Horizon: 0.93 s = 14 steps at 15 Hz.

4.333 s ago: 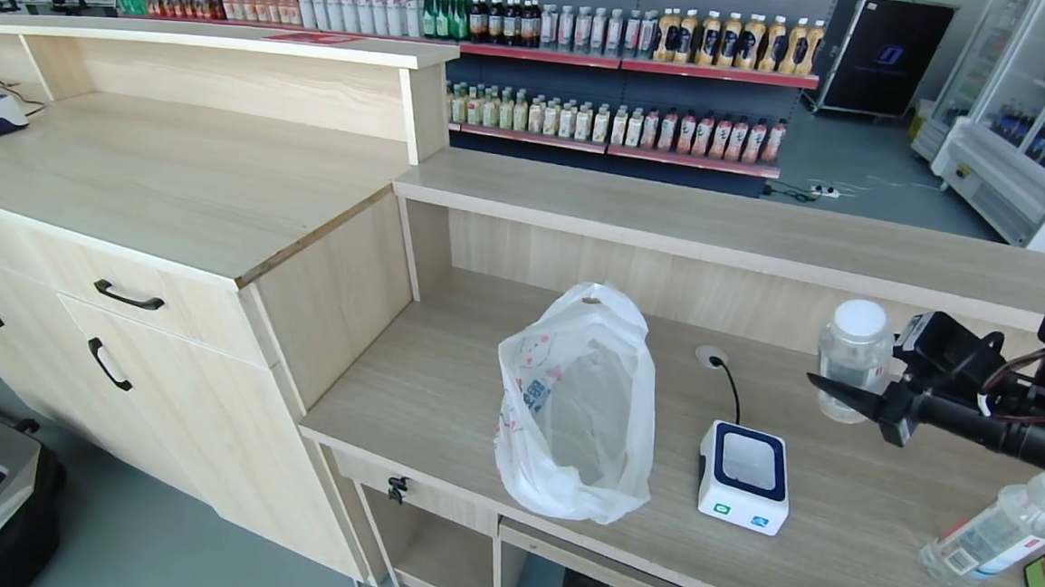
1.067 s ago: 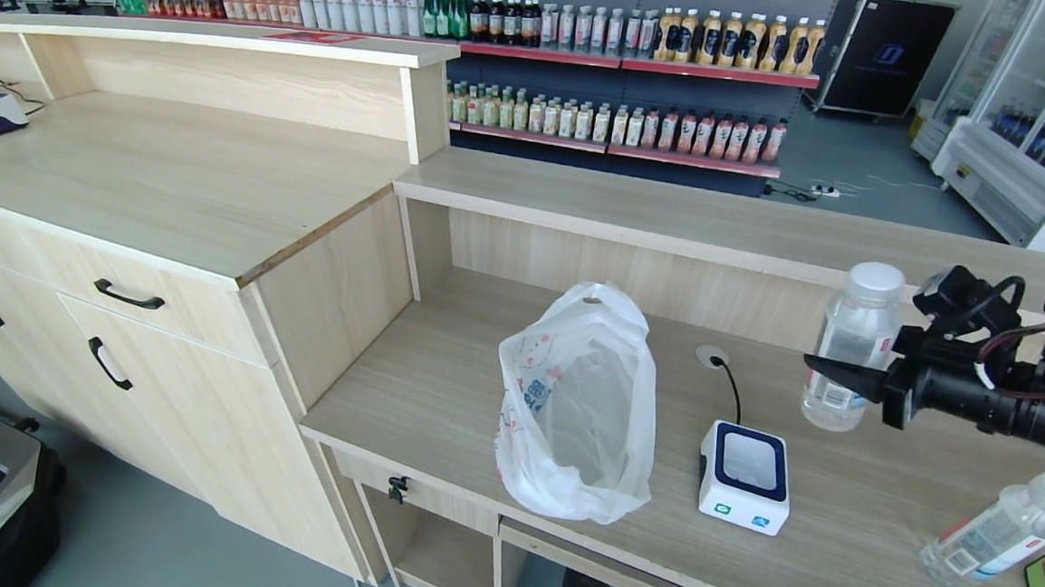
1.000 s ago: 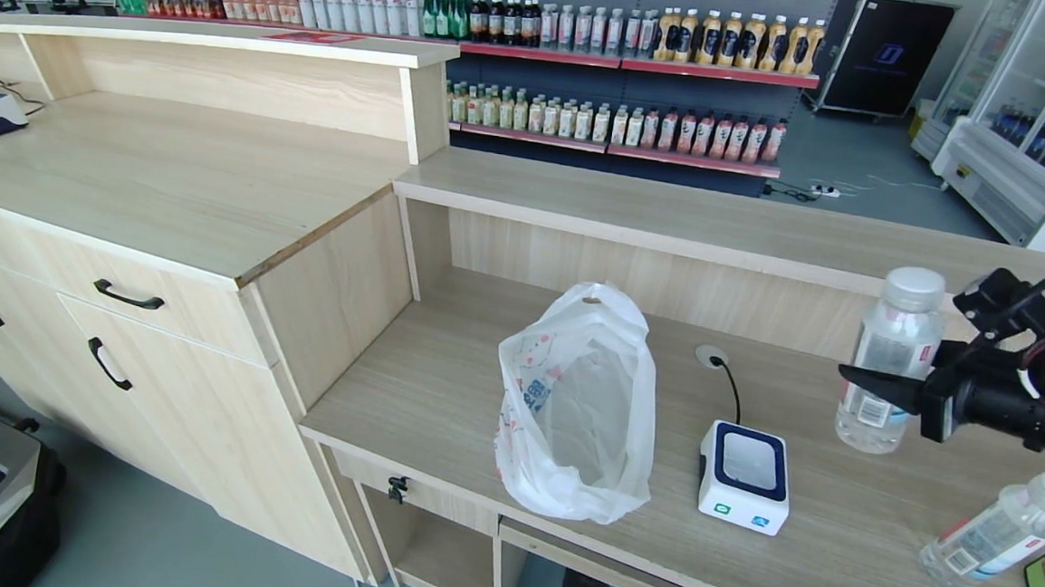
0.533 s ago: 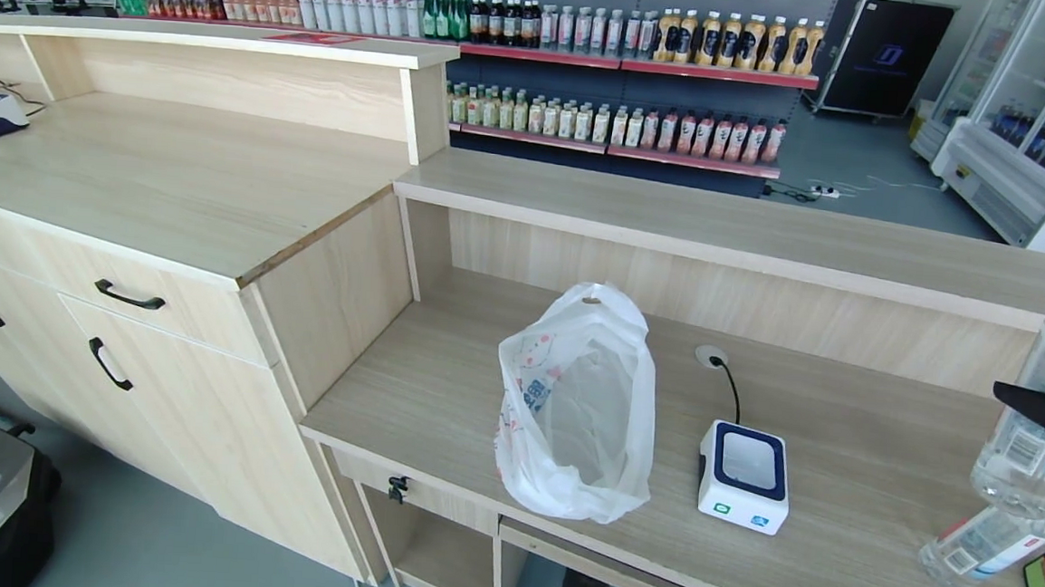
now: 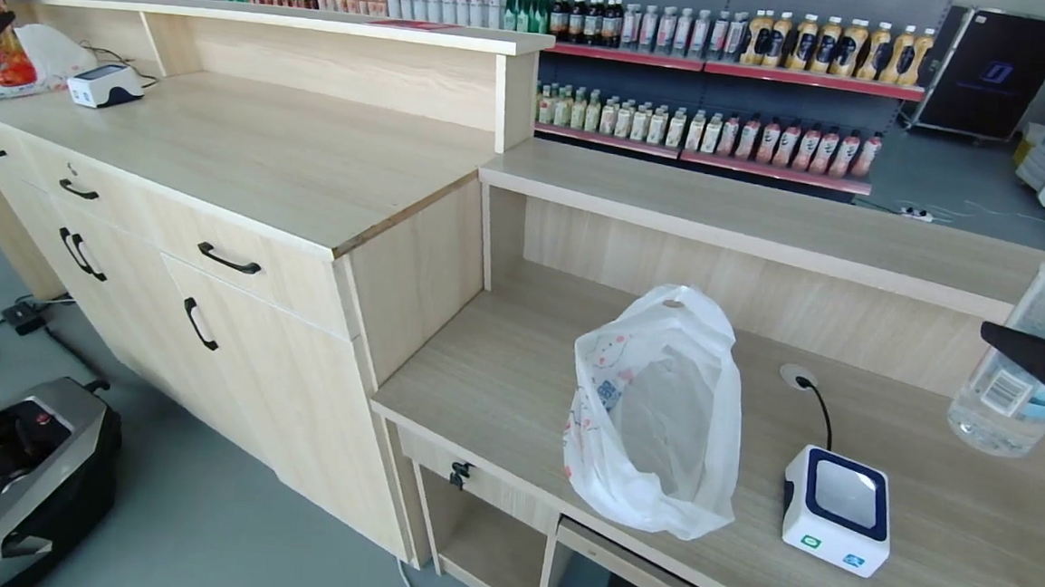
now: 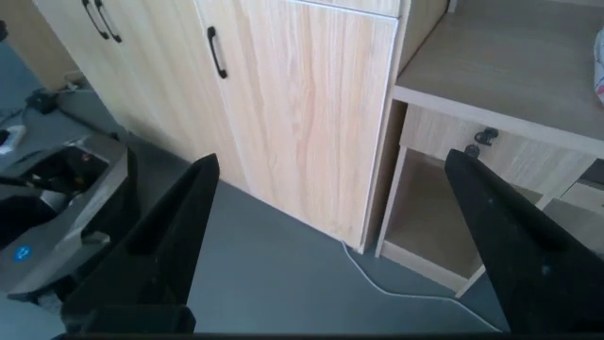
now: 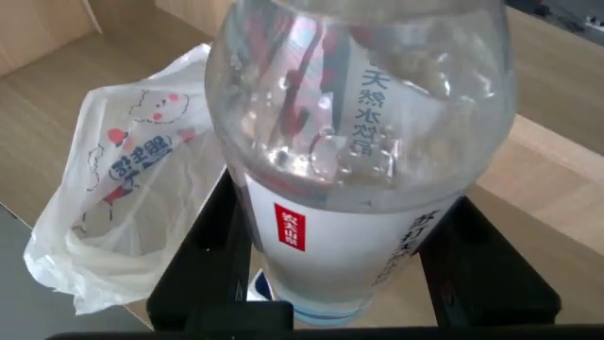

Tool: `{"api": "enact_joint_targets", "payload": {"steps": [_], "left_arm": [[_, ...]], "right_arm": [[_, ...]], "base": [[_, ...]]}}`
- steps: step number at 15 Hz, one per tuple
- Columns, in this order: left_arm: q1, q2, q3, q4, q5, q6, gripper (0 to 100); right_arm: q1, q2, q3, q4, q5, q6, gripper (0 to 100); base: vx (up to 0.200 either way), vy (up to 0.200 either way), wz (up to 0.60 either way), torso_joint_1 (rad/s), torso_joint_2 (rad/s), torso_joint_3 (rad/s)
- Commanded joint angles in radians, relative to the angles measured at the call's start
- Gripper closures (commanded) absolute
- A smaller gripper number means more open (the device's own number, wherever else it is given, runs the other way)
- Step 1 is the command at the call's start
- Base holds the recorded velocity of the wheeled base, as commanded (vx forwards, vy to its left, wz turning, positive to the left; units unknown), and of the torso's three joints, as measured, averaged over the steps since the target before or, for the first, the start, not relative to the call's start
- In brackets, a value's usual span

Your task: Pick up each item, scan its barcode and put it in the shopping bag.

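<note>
Judging the risks, largest first: the desk (image 5: 499, 374) carries a thin, limp bag (image 5: 656, 411) that stands slackly. A bottle lowered off-centre could likely snag the rim and topple it. The bottle (image 5: 1031, 361) is held up off the desk at its right end, well apart from the scanner (image 5: 838, 508). It is clear, smooth and water-filled, so it may slip or twist, turning its barcode away. The right pincer (image 7: 344, 255) is clamped on its lower body, while the left pincer (image 6: 330, 161) hangs with fingers apart.
</note>
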Motion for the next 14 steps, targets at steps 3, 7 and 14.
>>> {"api": "enact_joint_targets", "payload": {"steps": [3,7,14], "left_arm": [[0.001,0.000,0.000,0.000,0.000,0.000,0],[0.001,0.000,0.000,0.000,0.000,0.000,0],[0.001,0.000,0.000,0.000,0.000,0.000,0]], "right_arm": [[0.100,0.198,-0.067,-0.136,-0.085,0.035,100],[0.100,0.379,-0.104,-0.221,-0.085,0.100,100],[0.096,0.677,-0.125,-0.394,-0.084,0.135,100]], "base": [[0.000,0.000,0.60,-0.160,0.37,0.207],[0.000,0.000,0.00,-0.063,0.16,0.085],[0.000,0.000,0.00,0.000,0.00,0.000]]}}
